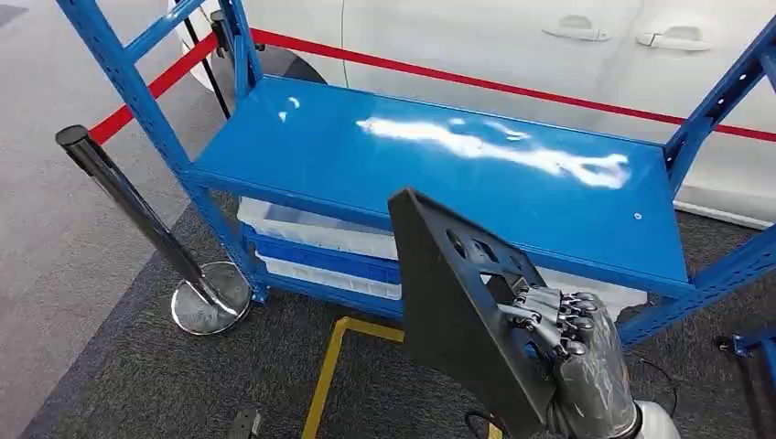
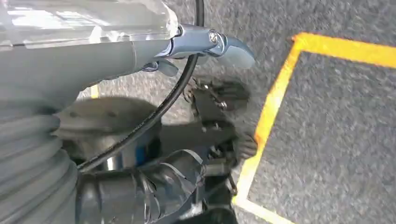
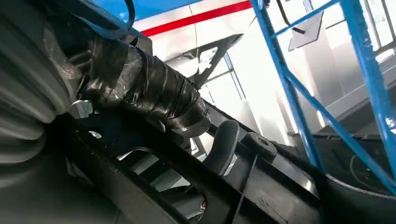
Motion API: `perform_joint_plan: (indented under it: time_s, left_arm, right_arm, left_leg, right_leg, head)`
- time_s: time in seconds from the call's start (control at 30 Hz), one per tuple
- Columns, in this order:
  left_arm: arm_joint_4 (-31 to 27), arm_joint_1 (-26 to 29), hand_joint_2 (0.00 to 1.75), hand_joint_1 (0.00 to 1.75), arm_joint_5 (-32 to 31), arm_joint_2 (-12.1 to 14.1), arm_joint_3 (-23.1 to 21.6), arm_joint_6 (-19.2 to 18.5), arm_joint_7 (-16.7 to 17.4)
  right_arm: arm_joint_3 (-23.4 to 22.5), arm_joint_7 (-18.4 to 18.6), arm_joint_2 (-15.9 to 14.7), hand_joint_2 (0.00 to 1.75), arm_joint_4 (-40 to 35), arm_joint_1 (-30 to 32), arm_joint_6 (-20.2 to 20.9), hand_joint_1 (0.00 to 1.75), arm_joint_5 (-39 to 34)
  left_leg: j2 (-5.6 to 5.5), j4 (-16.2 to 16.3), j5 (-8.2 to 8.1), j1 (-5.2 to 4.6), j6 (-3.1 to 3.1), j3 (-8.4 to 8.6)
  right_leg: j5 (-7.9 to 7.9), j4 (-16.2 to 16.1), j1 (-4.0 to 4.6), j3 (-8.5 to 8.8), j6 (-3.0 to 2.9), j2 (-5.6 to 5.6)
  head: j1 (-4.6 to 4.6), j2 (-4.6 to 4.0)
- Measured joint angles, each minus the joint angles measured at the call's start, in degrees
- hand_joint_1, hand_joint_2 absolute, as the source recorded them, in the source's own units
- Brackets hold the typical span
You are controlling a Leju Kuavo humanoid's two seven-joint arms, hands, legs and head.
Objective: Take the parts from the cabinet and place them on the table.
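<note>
My right hand (image 1: 558, 329) grips a flat black part (image 1: 458, 302) with several cut-out holes, holding it tilted on edge in front of the blue cabinet's shelf (image 1: 439, 174). The shelf top is bare and glossy. In the right wrist view, dark fingers (image 3: 224, 144) hook through an opening in the black part (image 3: 266, 191), with the cabinet's blue frame (image 3: 289, 93) behind. My left hand (image 2: 116, 191) hangs over the grey carpet, its thumb and dark fingers apart with nothing between them.
White and blue bins (image 1: 311, 242) sit on the cabinet's lower level. A chrome stanchion (image 1: 137, 210) with a round base stands left of the cabinet, carrying a red rope (image 1: 458, 82) in front of a white car (image 1: 512, 37). Yellow tape (image 1: 325, 375) marks the carpet below.
</note>
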Motion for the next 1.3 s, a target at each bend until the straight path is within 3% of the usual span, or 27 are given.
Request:
perform_joint_plan:
  time_s: [0.07,0.13,0.17,0.2,0.23,0.3,0.33,0.37,0.4,0.5,0.53,0.57,0.63,0.67,0.7,0.77,0.83,0.87,0.9,1.0,1.03,1.07,1.13,1.17,1.2,1.23,1.3]
  left_arm:
    - [0.04,-0.19,1.75,0.00,0.06,0.02,0.00,0.16,0.13]
    - [0.04,-0.23,1.75,0.00,0.15,0.04,0.00,0.15,0.26]
    - [0.04,-0.20,1.75,0.00,0.17,0.04,0.00,0.15,0.33]
    - [0.04,-0.19,1.75,0.00,0.17,0.04,0.00,0.15,0.35]
    - [0.04,-0.19,1.75,0.00,0.17,0.04,0.00,0.15,0.37]
    - [0.04,-0.19,1.75,0.00,0.17,0.04,-0.02,0.18,0.37]
    - [0.04,-0.23,1.75,0.00,0.17,0.02,-0.02,0.18,0.37]
    - [0.04,-0.22,1.75,0.00,0.17,0.00,-0.04,0.20,0.35]
    - [0.04,-0.20,1.75,0.00,0.17,0.02,-0.07,0.20,0.37]
    - [0.07,-0.07,1.75,0.00,0.17,0.02,-0.15,0.22,0.39]
    - [0.15,-0.16,1.75,0.00,0.17,0.09,-0.18,0.29,0.37]
    - [0.17,-0.17,1.75,0.00,0.17,0.11,-0.28,0.29,0.39]
    - [0.17,-0.06,1.75,0.00,0.17,0.11,-0.39,0.29,0.46]
    - [0.17,-0.11,1.75,0.00,0.17,0.13,-0.44,0.35,0.46]
    - [0.17,-0.15,1.75,0.00,0.17,0.13,-0.48,0.35,0.46]
    - [0.17,-0.19,1.75,0.00,0.17,0.13,-0.61,0.33,0.48]
    - [0.17,-0.33,1.75,0.00,0.17,0.17,-0.70,0.35,0.48]
    - [0.15,-0.56,1.75,0.00,0.17,0.17,-0.76,0.35,0.48]
    - [0.17,-0.64,1.75,0.00,0.17,0.20,-0.81,0.35,0.46]
    - [0.17,-0.61,1.75,0.00,0.24,0.22,-0.94,0.33,0.55]
    - [0.20,-0.53,1.75,0.00,0.33,0.24,-0.94,0.31,0.59]
    - [0.20,-0.62,1.75,0.00,0.35,0.24,-0.94,0.31,0.61]
    - [0.20,-0.61,1.75,0.00,0.55,0.33,-0.94,0.29,0.68]
    - [0.20,-0.62,1.75,0.00,0.55,0.31,-0.94,0.24,0.72]
    - [0.20,-0.60,1.75,0.00,0.55,0.31,-0.96,0.24,0.72]
    - [0.20,-0.58,1.75,0.00,0.55,0.31,-0.96,0.22,0.74]
    - [0.20,-0.59,1.75,0.00,0.68,0.31,-0.96,0.22,0.88]
  right_arm:
    - [-0.11,0.00,-0.24,1.75,0.02,0.06,0.04,1.75,0.00]
    - [-0.13,0.02,-0.26,1.75,0.02,0.16,0.06,1.75,-0.09]
    - [-0.13,0.02,-0.26,1.75,0.02,0.22,0.07,1.75,-0.09]
    - [-0.13,0.02,-0.26,1.75,0.04,0.27,0.07,1.75,-0.09]
    - [-0.13,0.02,-0.26,1.75,0.04,0.28,0.07,1.75,-0.09]
    - [-0.15,0.04,-0.26,1.75,0.02,0.28,0.04,1.75,-0.09]
    - [-0.17,0.04,-0.26,1.75,0.02,0.26,0.04,1.75,-0.09]
    - [-0.22,0.07,-0.26,1.75,0.02,0.22,0.02,1.75,-0.09]
    - [-0.26,0.07,-0.29,1.75,-0.02,0.40,0.02,1.75,-0.09]
    - [-0.28,0.11,-0.33,1.75,-0.02,0.41,0.04,1.75,-0.09]
    - [-0.28,0.13,-0.33,1.75,-0.02,0.38,0.04,1.75,-0.09]
    - [-0.28,0.15,-0.33,1.75,-0.02,0.49,0.02,1.75,-0.09]
    - [-0.28,0.17,-0.33,1.75,-0.02,0.78,0.00,1.75,-0.09]
    - [-0.28,0.24,-0.33,1.75,-0.02,0.98,0.00,1.75,-0.09]
    - [-0.28,0.31,-0.33,1.75,-0.02,1.09,0.00,1.75,-0.09]
    - [-0.28,0.37,-0.33,1.75,-0.02,1.25,0.00,1.75,-0.09]
    - [-0.31,0.44,-0.33,1.75,-0.02,1.35,0.00,1.75,-0.09]
    - [-0.35,0.46,-0.33,1.75,-0.09,1.41,0.00,1.75,-0.09]
    - [-0.42,0.48,-0.33,1.75,-0.13,1.51,0.00,1.75,-0.09]
    - [-0.50,0.50,-0.46,1.75,-0.13,1.69,0.02,1.75,-0.07]
    - [-0.50,0.50,-0.50,1.75,-0.13,1.86,0.02,1.75,0.00]
    - [-0.52,0.57,-0.59,1.75,-0.13,2.03,0.02,1.75,0.00]
    - [-0.68,0.59,-0.68,1.75,-0.13,2.12,0.02,1.75,0.00]
    - [-0.72,0.59,-0.70,1.75,-0.13,2.13,0.02,1.75,0.00]
    - [-0.74,0.59,-0.70,1.75,-0.13,2.16,0.02,1.75,0.00]
    - [-0.74,0.59,-0.70,1.75,-0.13,2.22,0.02,1.75,0.00]
    - [-0.76,0.59,-0.70,1.75,-0.13,2.26,0.07,1.75,0.00]
  left_leg:
    - [0.40,-0.35,1.15,0.25,1.07,-0.55]
    - [0.46,-0.09,1.96,0.06,1.52,-1.96]
    - [0.51,0.11,2.43,-0.07,1.57,-2.78]
    - [0.52,0.40,2.87,-0.13,1.50,-3.69]
    - [0.52,0.71,3.22,-0.15,1.42,-4.54]
    - [0.51,1.38,3.95,-0.16,1.15,-6.08]
    - [0.47,1.74,4.24,-0.17,0.97,-6.49]
    - [0.43,1.92,4.55,-0.31,0.62,-6.90]
    - [0.41,1.84,4.93,-0.30,0.25,-6.81]
    - [0.25,1.15,6.64,-0.43,-0.94,-6.97]
    - [0.11,1.71,5.75,-0.11,-1.15,-7.48]
    - [0.14,2.99,2.99,-0.18,-1.48,-8.26]
    - [0.16,10.27,-4.21,0.21,-1.95,-9.85]
    - [0.17,14.42,-6.18,0.35,-2.24,-10.54]
    - [0.17,17.19,-6.39,0.45,-2.47,-10.70]
    - [0.19,16.20,-2.86,0.79,-2.78,-8.02]
    - [0.19,7.72,-0.13,1.03,-2.77,-1.36]
    - [0.17,2.96,-2.73,1.04,-2.58,1.28]
    - [0.06,0.36,-3.30,0.50,-2.29,2.90]
    - [-0.04,0.56,-1.94,0.12,-0.84,1.69]
    - [0.25,-0.07,-0.97,0.63,-0.19,1.14]
    - [0.46,-0.08,-0.21,0.58,0.17,0.63]
    - [0.55,-0.04,1.20,0.47,0.95,-1.07]
    - [0.62,-0.01,1.87,0.37,1.03,-1.95]
    - [0.64,0.10,2.56,0.26,1.04,-2.99]
    - [0.66,0.26,3.18,0.19,0.97,-3.98]
    - [0.68,0.79,4.25,0.16,0.74,-6.00]
  right_leg:
    - [-4.20,2.76,-0.33,-1.11,0.24,0.32]
    - [-10.07,10.60,-0.40,-3.58,0.52,0.35]
    - [-11.73,14.27,-0.40,-4.48,0.67,0.35]
    - [-11.58,16.16,-0.40,-4.54,0.72,0.35]
    - [-10.06,15.64,-0.41,-3.51,0.72,0.34]
    - [-5.74,8.66,-0.38,1.91,0.48,0.34]
    - [-5.18,3.85,-0.35,5.35,0.17,0.37]
    - [-7.30,-0.09,0.00,7.49,-0.17,0.44]
    - [-7.03,-0.58,0.27,7.72,-0.49,0.54]
    - [-5.51,-1.17,0.38,6.45,-1.68,0.44]
    - [-4.65,-1.57,-0.17,6.06,-2.11,0.09]
    - [-3.96,-1.74,-0.18,5.53,-2.61,0.23]
    - [-2.61,-1.58,-0.12,3.90,-3.11,0.05]
    - [-2.00,-1.43,-0.06,3.01,-3.08,-0.03]
    - [-1.48,-1.15,-0.06,2.07,-3.02,-0.13]
    - [-0.65,-0.32,-0.16,0.08,-2.71,-0.19]
    - [0.06,0.76,-0.30,-1.67,-2.12,-0.16]
    - [0.36,1.20,-0.35,-2.18,-1.79,-0.18]
    - [0.63,1.48,-0.17,-2.52,-1.40,-0.17]
    - [2.48,0.47,-0.25,-2.39,-0.07,-0.20]
    - [2.32,0.59,-0.52,-2.79,0.23,-0.02]
    - [-0.22,1.61,-0.58,-3.42,0.36,0.15]
    - [-7.98,8.03,-0.50,-4.97,0.56,0.18]
    - [-10.44,11.89,-0.47,-5.61,0.67,0.20]
    - [-11.29,15.21,-0.45,-5.87,0.72,0.22]
    - [-10.17,16.66,-0.43,-5.38,0.71,0.23]
    - [-5.53,13.61,-0.43,-1.45,0.49,0.23]
  head:
    - [0.11,0.02]
    - [0.09,0.02]
    - [0.07,0.02]
    - [0.07,0.02]
    - [0.07,0.00]
    - [0.09,0.00]
    - [0.04,0.00]
    - [0.07,0.02]
    - [-0.11,0.02]
    - [0.22,0.02]
    - [0.17,0.00]
    - [0.04,0.02]
    - [-0.02,0.00]
    - [-0.02,0.00]
    - [-0.02,0.00]
    - [-0.02,0.00]
    - [-0.04,0.00]
    - [-0.06,0.00]
    - [-0.05,0.00]
    - [0.07,0.02]
    - [0.07,0.00]
    - [0.07,0.02]
    - [0.13,0.00]
    - [0.13,0.00]
    - [0.13,0.00]
    - [0.11,0.00]
    - [0.11,0.02]
